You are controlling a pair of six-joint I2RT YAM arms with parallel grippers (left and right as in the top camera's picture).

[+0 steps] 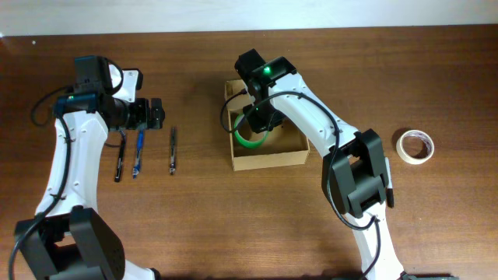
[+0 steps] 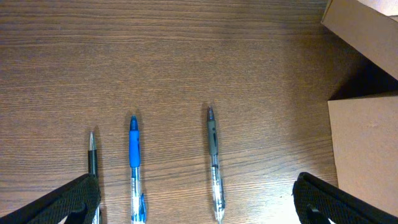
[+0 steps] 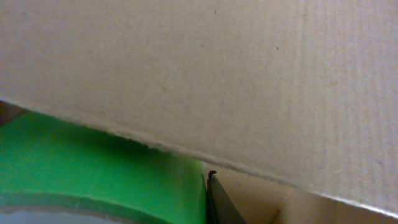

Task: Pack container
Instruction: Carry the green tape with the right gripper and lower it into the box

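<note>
The container [image 1: 268, 160] is a tan cardboard box at mid table, open on top, with its lid flap [image 1: 232, 89] at the back. My right gripper [image 1: 260, 118] reaches down inside it and is shut on a green tape roll [image 1: 249, 141]. In the right wrist view the green tape roll [image 3: 93, 168] lies against one dark finger [image 3: 217, 202], under a cardboard wall [image 3: 217, 81]. My left gripper [image 1: 149, 114] is open and empty above three pens. In the left wrist view the left gripper [image 2: 202, 208] straddles the blue pen [image 2: 134, 163] and grey pen [image 2: 213, 155].
Black pen [image 1: 120, 160], blue pen [image 1: 138, 154] and grey pen [image 1: 173, 150] lie side by side left of the box. A black pen [image 2: 92, 155] and the box's side [image 2: 367, 155] show in the left wrist view. A white tape roll [image 1: 416, 146] lies at far right.
</note>
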